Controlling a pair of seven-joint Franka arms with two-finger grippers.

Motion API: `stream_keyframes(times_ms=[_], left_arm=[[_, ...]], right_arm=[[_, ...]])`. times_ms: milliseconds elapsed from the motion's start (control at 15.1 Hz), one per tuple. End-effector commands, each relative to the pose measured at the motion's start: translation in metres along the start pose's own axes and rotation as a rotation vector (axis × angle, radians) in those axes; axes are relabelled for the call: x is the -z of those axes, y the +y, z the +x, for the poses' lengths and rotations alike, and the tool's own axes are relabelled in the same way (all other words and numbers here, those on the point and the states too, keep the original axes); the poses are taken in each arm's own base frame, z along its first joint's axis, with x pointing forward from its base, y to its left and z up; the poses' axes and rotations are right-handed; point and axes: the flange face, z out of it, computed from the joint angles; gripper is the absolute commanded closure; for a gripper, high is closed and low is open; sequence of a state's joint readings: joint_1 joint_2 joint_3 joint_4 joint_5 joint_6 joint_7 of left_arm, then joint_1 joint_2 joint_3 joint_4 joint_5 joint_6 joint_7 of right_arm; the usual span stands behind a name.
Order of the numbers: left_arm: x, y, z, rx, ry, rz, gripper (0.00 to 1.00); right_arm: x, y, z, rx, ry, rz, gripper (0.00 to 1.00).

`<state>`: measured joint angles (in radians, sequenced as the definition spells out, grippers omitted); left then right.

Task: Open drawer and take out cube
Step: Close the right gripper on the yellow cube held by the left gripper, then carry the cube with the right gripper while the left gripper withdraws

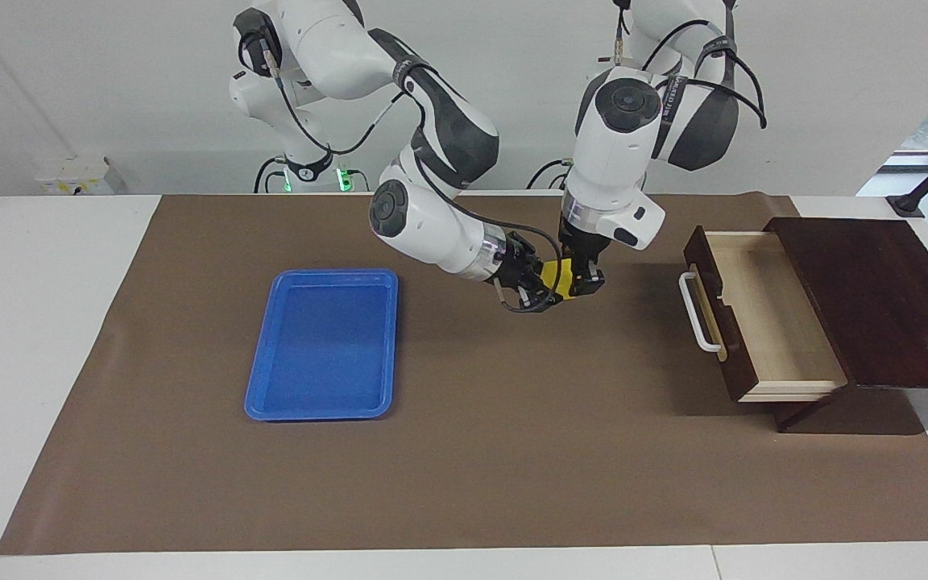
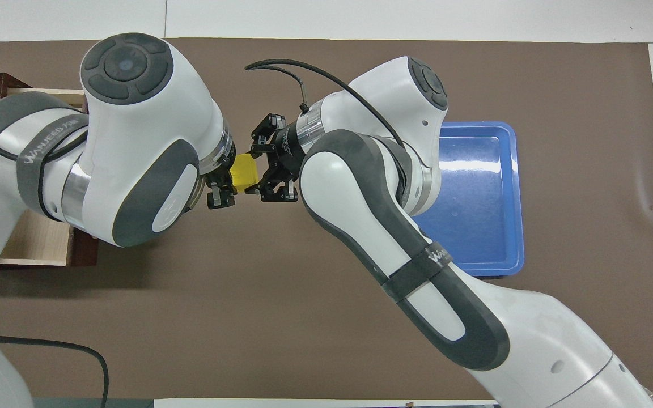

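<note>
Yellow cube [image 1: 562,278] small, solid, up in air over brown mat, pinched btwn my two grippers. Drawer [image 1: 762,318] dk brown, white bar handle, pulled fully open at left arm's end; pale wood inside.

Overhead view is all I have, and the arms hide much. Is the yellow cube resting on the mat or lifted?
Observer: Lifted; the cube hangs above the brown mat.
Operator: Who holds it?
Observer: The left gripper from above and the right gripper from the side, both shut on it.
Operator: The left arm covers the drawer for me. Is it open?
Observer: Yes, the drawer is pulled out, and nothing touches its white handle.
</note>
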<state>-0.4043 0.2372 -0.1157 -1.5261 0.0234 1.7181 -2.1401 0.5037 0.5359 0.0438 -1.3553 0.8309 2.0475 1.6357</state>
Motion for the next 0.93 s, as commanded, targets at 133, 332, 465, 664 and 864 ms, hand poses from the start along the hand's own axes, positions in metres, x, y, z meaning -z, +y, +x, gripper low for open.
stream_keyframes(times_ms=[133,332,465,664,864], left_arm=[[0.003,-0.002,0.006,-0.082,0.002,-0.014,0.0],[-0.009,-0.002,0.021,-0.134,0.014,0.005,0.0],[-0.021,0.004,0.053,-0.157,0.038,0.022,0.0],[-0.045,0.014,0.108,-0.154,0.094,-0.022,0.0],[-0.051,0.031,0.16,-0.207,0.119,-0.02,0.0]], right_arm=[[0.004,-0.003,-0.002,-0.016,0.006,-0.012,1.0],[0.007,-0.004,-0.006,-0.01,0.0,-0.006,1.0],[0.019,-0.01,0.005,-0.027,0.002,0.001,1.0],[0.048,-0.026,0.033,-0.05,-0.001,0.039,1.0],[0.088,-0.042,0.073,-0.05,0.005,0.071,1.0]])
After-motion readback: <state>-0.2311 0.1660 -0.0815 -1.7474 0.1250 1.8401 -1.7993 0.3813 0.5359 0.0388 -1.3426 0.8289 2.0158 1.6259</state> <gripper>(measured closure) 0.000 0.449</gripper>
